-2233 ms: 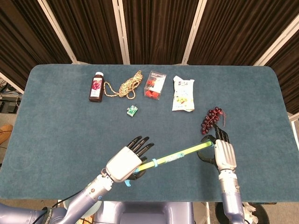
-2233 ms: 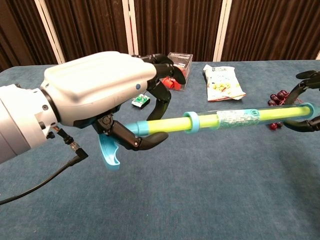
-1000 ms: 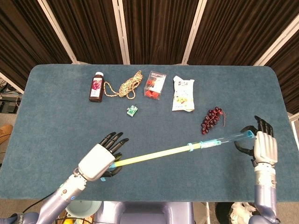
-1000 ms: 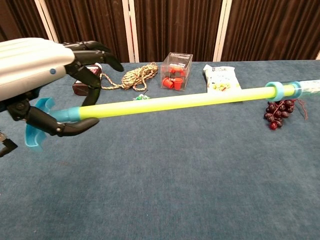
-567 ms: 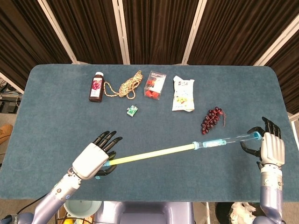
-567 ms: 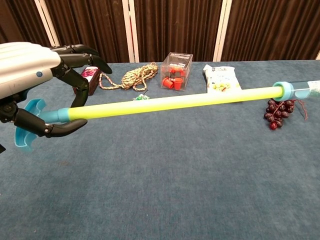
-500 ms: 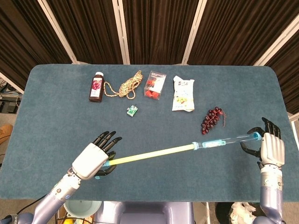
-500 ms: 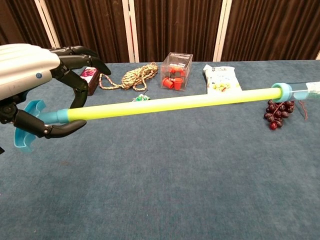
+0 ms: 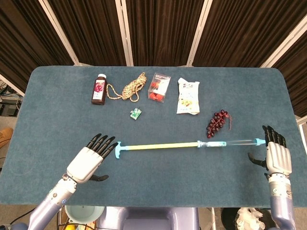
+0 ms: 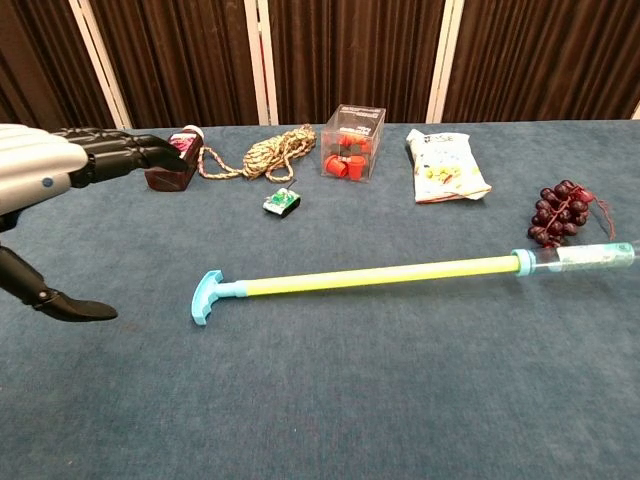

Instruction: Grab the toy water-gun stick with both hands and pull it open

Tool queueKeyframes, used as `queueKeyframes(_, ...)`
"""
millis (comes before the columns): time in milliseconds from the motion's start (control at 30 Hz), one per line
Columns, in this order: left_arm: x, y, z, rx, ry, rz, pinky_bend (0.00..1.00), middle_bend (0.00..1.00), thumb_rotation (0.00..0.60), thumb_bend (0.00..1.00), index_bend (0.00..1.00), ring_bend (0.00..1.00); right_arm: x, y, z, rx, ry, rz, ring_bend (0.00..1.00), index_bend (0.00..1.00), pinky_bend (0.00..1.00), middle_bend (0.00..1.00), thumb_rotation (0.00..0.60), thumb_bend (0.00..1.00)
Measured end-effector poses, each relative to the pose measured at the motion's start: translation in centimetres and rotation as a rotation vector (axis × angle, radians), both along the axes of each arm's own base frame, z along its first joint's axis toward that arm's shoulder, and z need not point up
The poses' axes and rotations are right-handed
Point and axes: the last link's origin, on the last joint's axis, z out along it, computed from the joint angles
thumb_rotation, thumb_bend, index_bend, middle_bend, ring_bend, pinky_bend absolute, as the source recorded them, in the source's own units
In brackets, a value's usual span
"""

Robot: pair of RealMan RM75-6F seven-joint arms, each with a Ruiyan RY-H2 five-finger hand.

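The left hand [image 9: 88, 161] hovers over the blue desk [image 9: 48, 120] at the left end of the toy water-gun stick [image 9: 163, 144], its fingers [image 9: 100, 142] stretched out flat and spread, the thumb held apart below; it has hold of nothing. In the chest view the same hand [image 10: 45, 170] fills the left edge, palm down, fingers straight, clear of the stick's blue T-handle [image 10: 207, 296].

The toy water-gun stick lies flat on the desk, drawn out long. Its blue handle sits just beside the left hand's fingertips without touching them; from there a yellow rod [image 10: 380, 275] runs rightward to a blue collar [image 10: 524, 262], and beyond that a clear tube [image 9: 230, 142] reaches a blue tip close to the right hand.

Behind the stick, along the far side of the desk, stand a dark bottle [image 9: 99, 89] with a purple label, then a coil of rope [image 9: 130, 88] just right of it, a clear box [image 9: 159, 86] holding red pieces, and a snack packet [image 9: 188, 96]. A small green-and-white object [image 9: 136, 113] lies between the rope and the stick's rod. A bunch of dark red grapes [image 9: 218, 122] lies just behind the clear tube.

The right hand [image 9: 277, 155] is at the stick's right end, near the desk's right edge, fingers extended and apart, thumb out to the side, holding nothing. The chest view does not show it.
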Motion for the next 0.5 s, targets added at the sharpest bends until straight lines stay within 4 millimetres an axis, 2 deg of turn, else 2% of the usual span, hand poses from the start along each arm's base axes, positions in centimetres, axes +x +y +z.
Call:
queueKeyframes(133,-1.1,-0.5,0.8,0.011,-0.013,0.032,0.05,0.0,0.6,0.07,0.06,0.0,0.2,0.5,-0.2,0.025,0.007,0.009,0.0,0.02,0.0,0.0,0.6,0.26)
queueKeyframes(333,-3.3,-1.7,2.8,0.055,-0.053,0.096,0.04,0.0,0.6,0.07,0.02,0.0,0.9,1.6,-0.7,0.079,0.036,0.07,0.0,0.03,0.0,0.0,0.6,0.17)
queueKeyframes(500,-6.0,-3.2,4.8,0.119,-0.098,0.177,0.02,0.0,0.6,0.04,0.0,0.0,1.4,2.7,-1.0,0.114,0.081,0.153,0.0,0.03,0.0,0.0,0.6,0.13)
